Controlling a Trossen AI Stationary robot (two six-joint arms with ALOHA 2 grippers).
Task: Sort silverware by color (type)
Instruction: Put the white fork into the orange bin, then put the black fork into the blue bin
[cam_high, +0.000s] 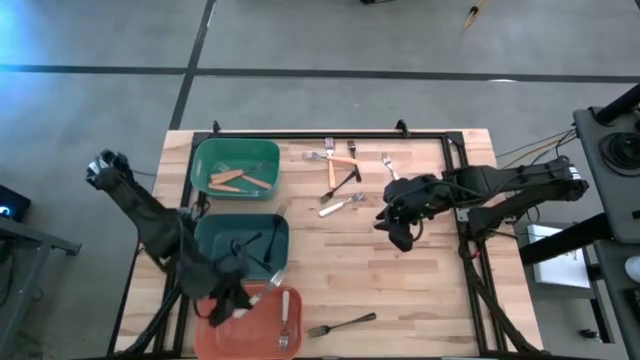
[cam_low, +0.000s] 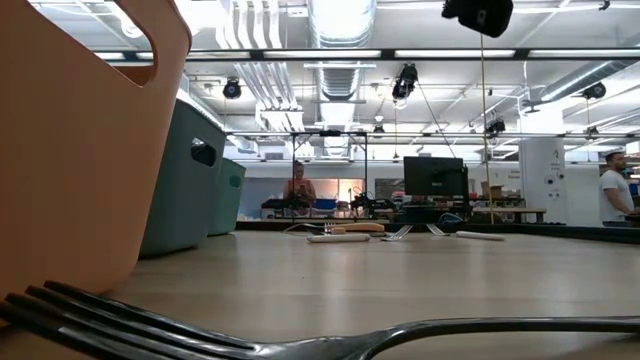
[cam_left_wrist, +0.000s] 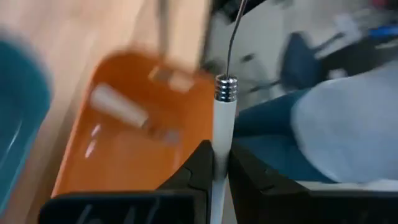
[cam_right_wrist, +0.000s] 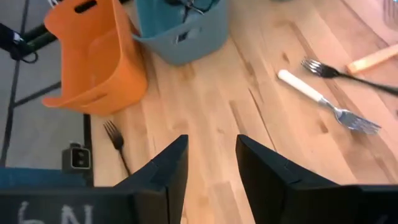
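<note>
My left gripper (cam_high: 238, 297) is over the salmon bin (cam_high: 215, 335) at the near left, shut on a white-handled fork (cam_left_wrist: 224, 106). Another white-handled fork (cam_high: 285, 322) lies in that bin. The teal bin (cam_high: 215, 235) holds black forks. The green bin (cam_high: 205, 160) holds orange-handled forks (cam_high: 232, 178). Several loose forks (cam_high: 340, 180) lie on the far middle of the table. A black fork (cam_high: 345, 324) lies near the front edge. My right gripper (cam_high: 396, 226) is open and empty above the table, right of the loose forks. My left gripper pinches the fork's white handle (cam_left_wrist: 222, 149) between its two fingers, below the metal collar. The fingers lie along the handle, and the metal end sticks out past the fingertips. The fork is lifted clear above the salmon bin (cam_left_wrist: 124, 155).
In the right wrist view a white-handled fork (cam_right_wrist: 320, 98), a black fork (cam_right_wrist: 348, 76) and an orange handle (cam_right_wrist: 373, 59) lie ahead of the open fingers. A black rail (cam_high: 330, 133) runs along the table's far edge. People stand in the room beyond.
</note>
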